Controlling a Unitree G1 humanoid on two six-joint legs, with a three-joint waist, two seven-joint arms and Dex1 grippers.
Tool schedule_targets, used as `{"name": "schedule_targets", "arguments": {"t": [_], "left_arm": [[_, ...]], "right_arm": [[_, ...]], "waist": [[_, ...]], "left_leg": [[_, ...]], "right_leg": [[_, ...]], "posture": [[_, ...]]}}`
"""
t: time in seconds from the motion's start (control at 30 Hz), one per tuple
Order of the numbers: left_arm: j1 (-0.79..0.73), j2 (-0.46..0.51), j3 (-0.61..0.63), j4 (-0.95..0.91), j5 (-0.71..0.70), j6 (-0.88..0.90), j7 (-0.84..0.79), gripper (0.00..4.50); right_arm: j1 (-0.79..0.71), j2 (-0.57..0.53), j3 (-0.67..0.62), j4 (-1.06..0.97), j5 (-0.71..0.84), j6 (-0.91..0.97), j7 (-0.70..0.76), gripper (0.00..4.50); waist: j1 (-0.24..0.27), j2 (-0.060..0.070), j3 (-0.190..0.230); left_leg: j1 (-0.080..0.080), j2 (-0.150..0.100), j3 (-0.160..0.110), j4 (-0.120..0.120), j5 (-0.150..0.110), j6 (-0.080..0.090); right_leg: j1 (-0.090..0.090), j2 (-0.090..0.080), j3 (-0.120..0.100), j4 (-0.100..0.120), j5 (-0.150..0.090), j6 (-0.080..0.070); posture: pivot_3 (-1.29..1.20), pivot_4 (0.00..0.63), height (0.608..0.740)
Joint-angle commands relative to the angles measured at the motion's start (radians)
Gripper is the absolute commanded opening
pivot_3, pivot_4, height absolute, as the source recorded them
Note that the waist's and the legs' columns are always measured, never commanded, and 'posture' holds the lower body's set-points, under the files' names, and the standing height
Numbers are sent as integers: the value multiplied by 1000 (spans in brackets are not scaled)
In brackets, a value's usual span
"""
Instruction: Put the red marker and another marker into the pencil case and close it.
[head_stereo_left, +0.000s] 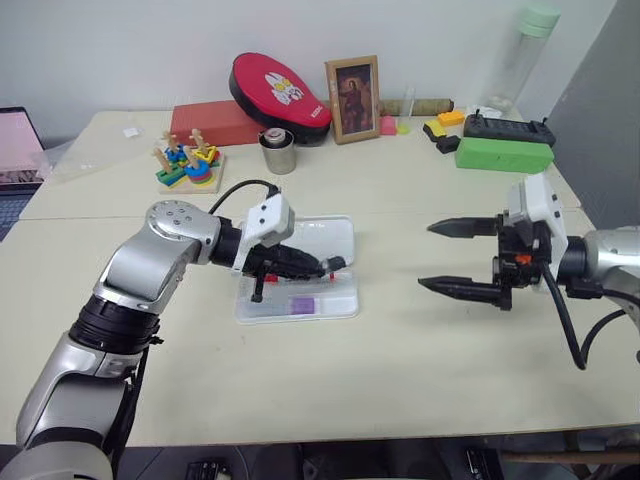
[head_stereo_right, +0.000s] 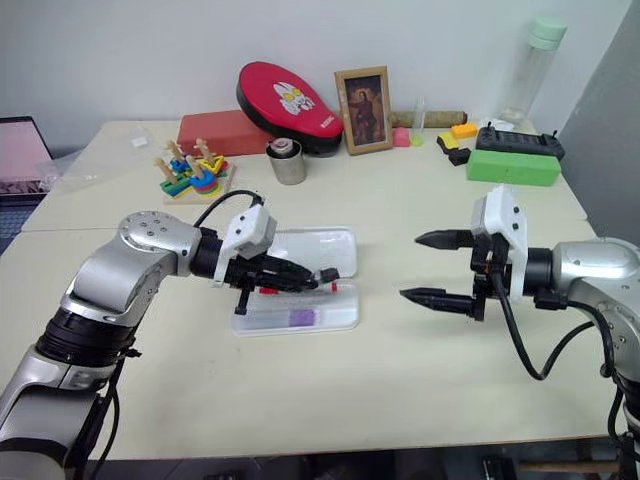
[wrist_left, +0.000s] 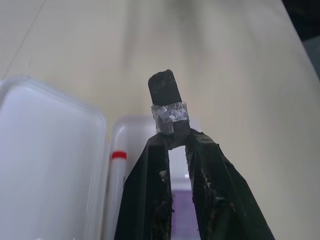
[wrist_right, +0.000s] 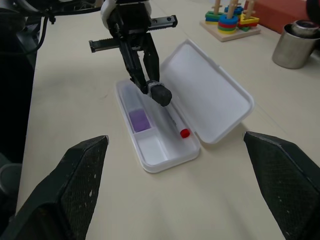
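Even, bright light — soft shadows

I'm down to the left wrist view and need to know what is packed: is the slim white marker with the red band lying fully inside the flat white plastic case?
Observer: Yes. The slim white red-capped marker lies inside the tray of the flat white plastic pencil case.
Operator: And the purple patch in the tray?
Observer: A small lilac block, in the tray beside the marker.
Operator: Is the lid in the way?
Observer: No, the hinged lid lies open flat. The left gripper, shut on a black stub, is over the tray.
Operator: Where's the other arm?
Observer: The right gripper is open, off to the case's right.
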Motion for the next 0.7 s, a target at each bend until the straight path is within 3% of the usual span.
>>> {"name": "schedule_targets", "arguments": {"t": [0.03, 0.7], "left_arm": [[0, -17, -42, 44, 51, -60, -34, 243], [-46, -175, -124, 163, 166, -113, -42, 243]], "right_arm": [[23, -16, 2, -59, -11, -2, -36, 4500], [26, 19, 80, -95, -16, 2, -116, 4500]], "waist": [[5, 0, 0], [24, 0, 0]], "left_leg": [[0, 0, 0, 0, 0, 0], [-2, 0, -1, -1, 0, 0]], "right_leg": [[0, 0, 0, -1, 0, 0], [2, 0, -2, -7, 1, 1]], "posture": [[0, 150, 740], [0, 150, 740]]}}
